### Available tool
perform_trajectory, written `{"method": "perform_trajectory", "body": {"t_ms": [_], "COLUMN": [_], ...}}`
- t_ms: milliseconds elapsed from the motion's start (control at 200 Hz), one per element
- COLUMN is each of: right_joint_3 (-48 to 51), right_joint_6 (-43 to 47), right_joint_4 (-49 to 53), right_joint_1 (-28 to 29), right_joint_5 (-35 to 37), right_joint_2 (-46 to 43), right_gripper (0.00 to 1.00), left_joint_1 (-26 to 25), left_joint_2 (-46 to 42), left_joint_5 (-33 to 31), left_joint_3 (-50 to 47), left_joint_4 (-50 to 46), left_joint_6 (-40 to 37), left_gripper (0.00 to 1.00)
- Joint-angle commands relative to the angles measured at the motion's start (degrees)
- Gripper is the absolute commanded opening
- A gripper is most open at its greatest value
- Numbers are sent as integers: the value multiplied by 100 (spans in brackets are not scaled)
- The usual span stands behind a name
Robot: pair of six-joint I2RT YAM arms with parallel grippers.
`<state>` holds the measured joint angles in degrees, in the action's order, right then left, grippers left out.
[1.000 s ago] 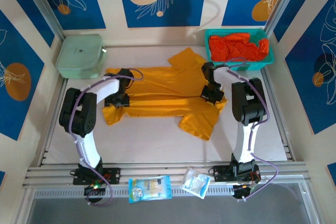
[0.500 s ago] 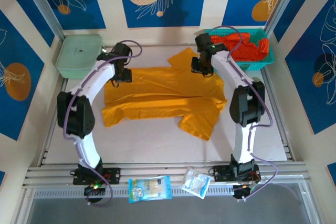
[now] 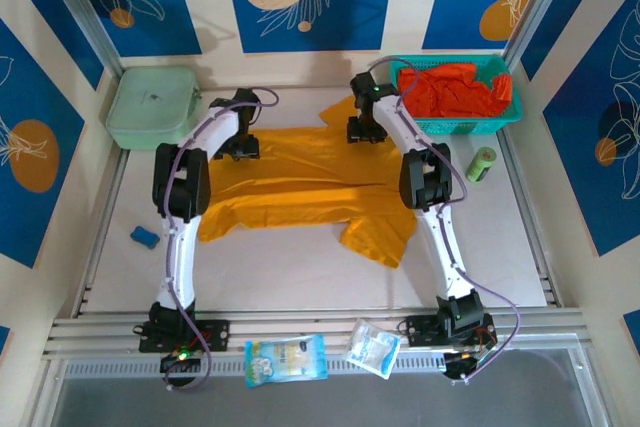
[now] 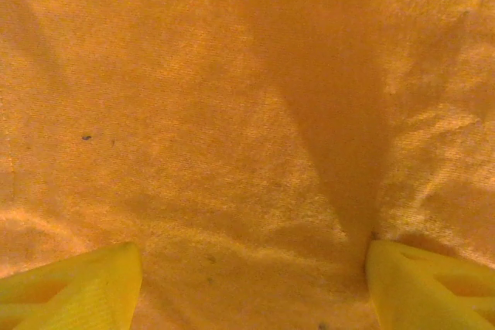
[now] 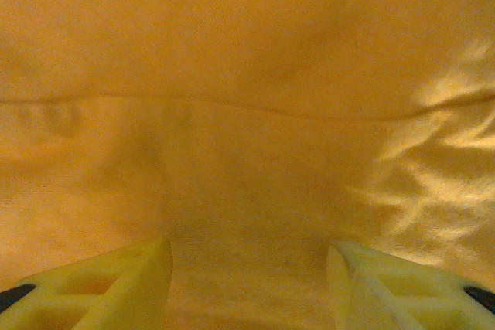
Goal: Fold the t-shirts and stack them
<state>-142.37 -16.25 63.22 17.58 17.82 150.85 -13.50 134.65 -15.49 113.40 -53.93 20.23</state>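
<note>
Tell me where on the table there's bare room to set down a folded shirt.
Widest bare strip: the table between the yellow shirt and the near rail. Also right of the shirt, nearer than the green cylinder. Crowded at the far edge, by the teal basket and pale green box.

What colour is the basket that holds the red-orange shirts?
The basket is teal; the top external view shows it best.

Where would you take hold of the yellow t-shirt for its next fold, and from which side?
Probably the far edge of the yellow t-shirt, from above, at two spread points: it lies flat, so only edges can be pinched. The left gripper and right gripper are open there.
</note>
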Motion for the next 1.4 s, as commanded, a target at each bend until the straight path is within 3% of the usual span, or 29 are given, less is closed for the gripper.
{"method": "perform_trajectory", "body": {"t_ms": [0, 390, 685, 835, 1071, 1286, 1396], "right_joint_3": [163, 3315, 4160, 3767, 3356, 4061, 4477], "right_joint_6": [-99, -817, -899, -815, -741, -852, -912], "right_joint_4": [512, -464, -761, -461, -56, -175, -246], "right_joint_1": [17, -44, -33, 14, 153, 288, 333], "right_joint_5": [123, -139, -204, -177, -147, -217, -254], "right_joint_2": [-23, -1590, -2156, -2406, -3041, -3788, -4134], "right_gripper": [54, 50, 50, 50, 51, 50, 49], "left_joint_1": [66, -14, -154, -154, 140, 625, 681], "left_joint_2": [-228, -1503, -1969, -2259, -2102, -1010, -513], "left_joint_5": [81, 330, 363, 142, -334, 429, 864], "left_joint_3": [-460, -2831, -3501, -3014, -1355, -161, 442], "left_joint_4": [-125, 686, 806, 307, -696, -710, -640], "left_joint_6": [128, 306, 471, 473, 182, -452, -896], "left_gripper": [76, 76, 76, 77, 77, 64, 63]}}
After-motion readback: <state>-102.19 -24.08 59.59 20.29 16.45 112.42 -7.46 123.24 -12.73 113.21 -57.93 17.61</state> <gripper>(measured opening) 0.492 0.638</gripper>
